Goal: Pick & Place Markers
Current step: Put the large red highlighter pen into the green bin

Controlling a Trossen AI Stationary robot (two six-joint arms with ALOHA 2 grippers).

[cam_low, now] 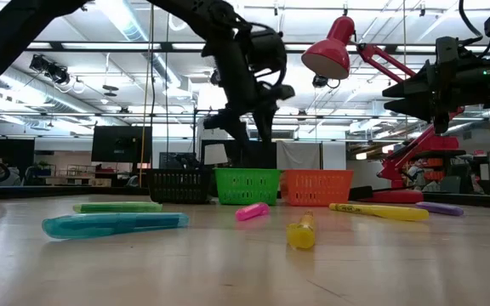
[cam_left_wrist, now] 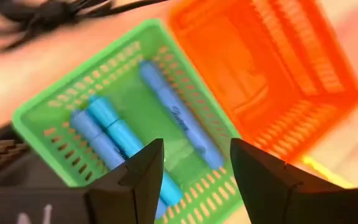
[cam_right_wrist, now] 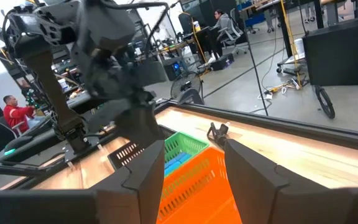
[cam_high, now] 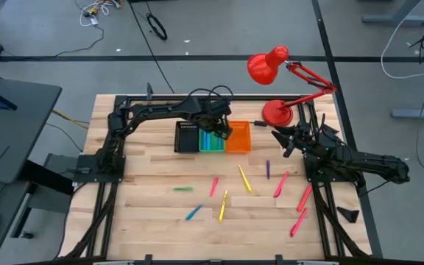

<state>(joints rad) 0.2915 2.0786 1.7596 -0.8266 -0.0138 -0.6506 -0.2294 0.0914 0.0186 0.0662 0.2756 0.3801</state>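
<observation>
above the green bin (cam_high: pixel 212 138), at the back of the surface (cam_high: pixel 153 199): left end effector (cam_left_wrist: pixel 194 168), fingers spread, nothing between them. inside that bin, three blue markers (cam_left_wrist: pixel 179 121) lying side by side along its length. black bin (cam_high: pixel 188 138) touching the green one on one side, orange bin (cam_high: pixel 238 137) on the other, its visible floor bare. off to the right, beside the red lamp (cam_high: pixel 278 81): right end effector (cam_right_wrist: pixel 188 165), raised off the surface, fingers apart and holding nothing, pointed toward the bins. spread across the front half of the surface, well apart from the bins: loose markers (cam_high: pixel 244 179) — green one (cam_high: pixel 183 189) and blue one (cam_high: pixel 193 213) toward the left, yellow ones near the middle, purple one (cam_high: pixel 268 169) and several pink-red ones (cam_high: pixel 304 197) toward the right. beyond the surface in the right wrist view: people seated in the room.
</observation>
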